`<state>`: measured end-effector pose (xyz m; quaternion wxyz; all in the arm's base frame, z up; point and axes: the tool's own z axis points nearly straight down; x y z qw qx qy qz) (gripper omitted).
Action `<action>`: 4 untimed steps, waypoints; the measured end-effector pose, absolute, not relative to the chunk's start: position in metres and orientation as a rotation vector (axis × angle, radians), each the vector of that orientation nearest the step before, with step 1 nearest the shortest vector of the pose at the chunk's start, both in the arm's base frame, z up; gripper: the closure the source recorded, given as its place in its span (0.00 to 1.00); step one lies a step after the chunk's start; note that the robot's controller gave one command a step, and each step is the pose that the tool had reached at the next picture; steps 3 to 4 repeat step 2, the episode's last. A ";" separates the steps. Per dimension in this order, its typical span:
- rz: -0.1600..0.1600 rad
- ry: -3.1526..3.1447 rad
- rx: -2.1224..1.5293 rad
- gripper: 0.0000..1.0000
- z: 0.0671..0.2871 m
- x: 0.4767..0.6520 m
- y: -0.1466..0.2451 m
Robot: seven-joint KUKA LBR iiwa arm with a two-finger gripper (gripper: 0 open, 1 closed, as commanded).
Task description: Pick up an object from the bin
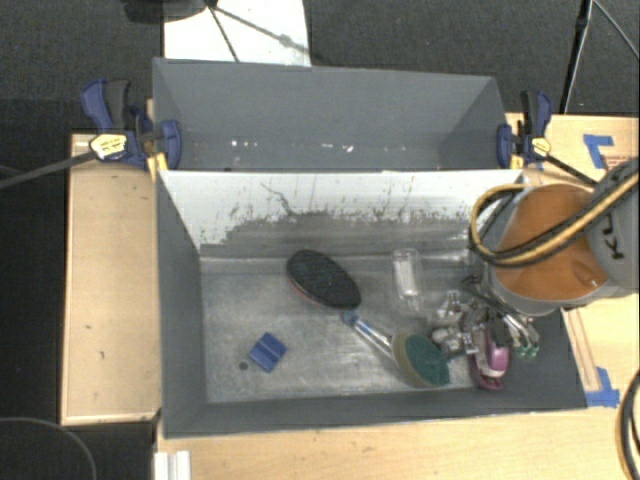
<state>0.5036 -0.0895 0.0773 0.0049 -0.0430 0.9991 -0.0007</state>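
Camera view: gripper [468, 334] low in bin [182, 298] front-right corner, betw green round disc [430, 362] and purple thing [491, 364]; open/closed can't tell. Suggest centring on one obj, keep off wall.

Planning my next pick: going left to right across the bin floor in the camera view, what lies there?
blue block → black oval brush → green round pad → purple object

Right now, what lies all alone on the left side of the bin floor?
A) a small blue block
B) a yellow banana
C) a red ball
A: the small blue block sits by itself at the left, far from the claw at the right.
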 end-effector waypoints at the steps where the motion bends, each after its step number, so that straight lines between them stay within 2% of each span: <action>1: -0.003 3.126 -0.187 1.00 0.178 0.506 -0.088; 2: -0.006 3.124 -0.163 1.00 0.343 0.515 -0.107; 4: -0.006 3.124 -0.163 1.00 0.343 0.515 -0.107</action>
